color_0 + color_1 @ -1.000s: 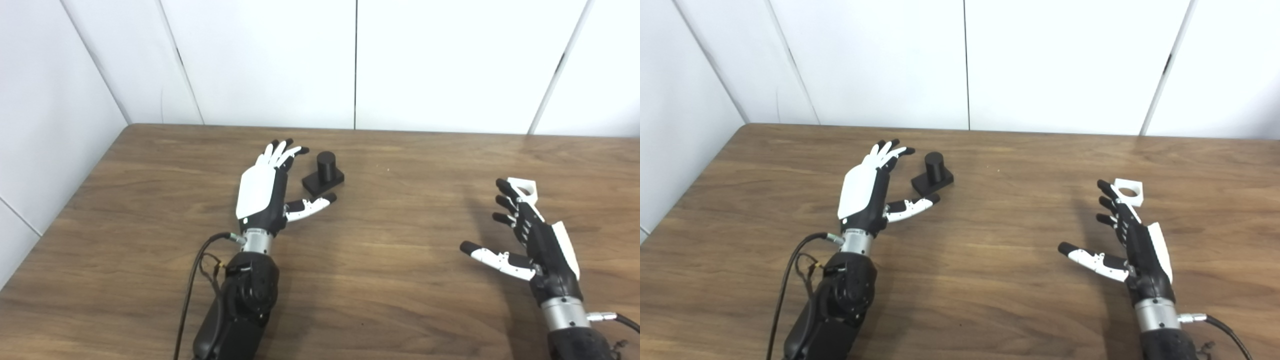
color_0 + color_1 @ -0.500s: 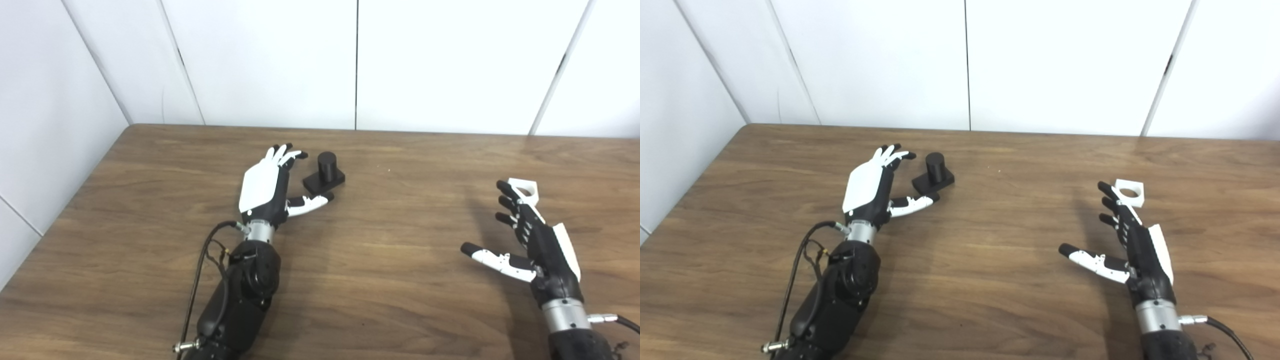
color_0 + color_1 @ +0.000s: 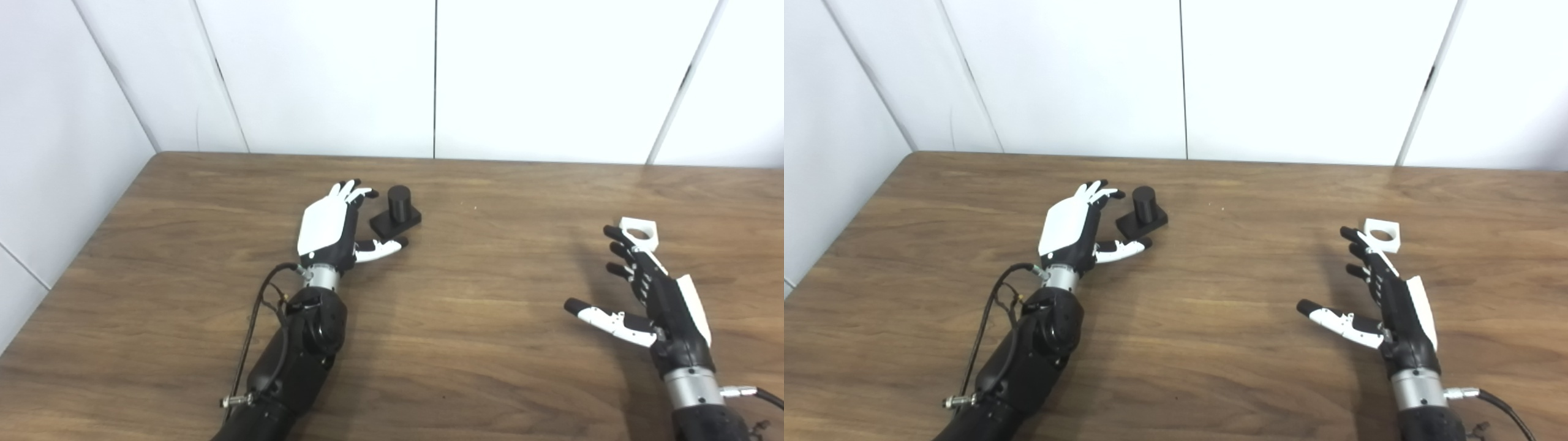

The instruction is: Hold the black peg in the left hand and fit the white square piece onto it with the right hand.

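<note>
**Both hands spread, nothing held**

The left hand is spread wide beside the black cylindrical peg on its square base, fingers and thumb flanking it without a grip. The right hand is likewise spread, fingertips by the white square piece with a round hole. Bare brown wooden surface lies between them; white wall panels border the far edge.

The left hand was held out over the tabletop, fingers spread and thumb apart. The right hand was likewise spread, nothing grasped.
</note>
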Tool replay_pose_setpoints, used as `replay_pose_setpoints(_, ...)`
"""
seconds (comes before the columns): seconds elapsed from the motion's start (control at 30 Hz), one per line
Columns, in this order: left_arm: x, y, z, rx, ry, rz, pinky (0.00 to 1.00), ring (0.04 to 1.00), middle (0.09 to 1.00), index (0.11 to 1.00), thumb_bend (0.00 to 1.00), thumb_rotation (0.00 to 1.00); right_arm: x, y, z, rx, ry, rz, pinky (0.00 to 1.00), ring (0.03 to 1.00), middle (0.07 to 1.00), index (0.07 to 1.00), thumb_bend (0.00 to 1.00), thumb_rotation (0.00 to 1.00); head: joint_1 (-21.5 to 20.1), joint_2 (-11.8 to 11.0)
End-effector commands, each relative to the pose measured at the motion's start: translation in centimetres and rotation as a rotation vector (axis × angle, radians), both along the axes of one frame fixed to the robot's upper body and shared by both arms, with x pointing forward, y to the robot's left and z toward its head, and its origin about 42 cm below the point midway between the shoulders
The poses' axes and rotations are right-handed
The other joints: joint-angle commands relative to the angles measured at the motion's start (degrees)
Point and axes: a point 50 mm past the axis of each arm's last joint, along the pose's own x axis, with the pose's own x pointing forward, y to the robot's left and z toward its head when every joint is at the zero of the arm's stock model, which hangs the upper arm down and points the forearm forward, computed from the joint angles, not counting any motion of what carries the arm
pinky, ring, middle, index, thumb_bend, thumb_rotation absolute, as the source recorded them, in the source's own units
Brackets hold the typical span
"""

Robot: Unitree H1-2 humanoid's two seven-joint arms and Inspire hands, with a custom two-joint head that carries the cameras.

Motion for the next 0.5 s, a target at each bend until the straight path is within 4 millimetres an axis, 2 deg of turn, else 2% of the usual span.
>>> replay_pose_setpoints(0.0, 1.9, -0.3, 2.8, 0.017, -0.1, -0.011, 0.92, 0.976, 0.942, 0.785, 0.82, 0.46, 0.3, 0.2, 1.7, -0.01, -0.074, 0.008, 0.82, 0.911, 0.935, 0.854, 0.75, 0.13, 0.1, 0.1)
replay_pose_setpoints(0.27, 2.7, -0.9, 2.2, 0.03, -0.072, -0.026, 0.94, 0.977, 0.945, 0.769, 0.82, 0.46, 0.1, 0.2, 1.6, -0.006, -0.076, 0.007, 0.82, 0.907, 0.933, 0.848, 0.75, 0.13, -0.4, 0.1)
replay_pose_setpoints(0.47, 3.0, -1.1, 1.8, 0.064, -0.065, -0.042, 0.96, 0.982, 0.948, 0.772, 0.79, 0.48, 0.1, 0.3, 1.7, -0.007, -0.078, 0.009, 0.84, 0.915, 0.934, 0.848, 0.74, 0.13, -0.6, 0.1)
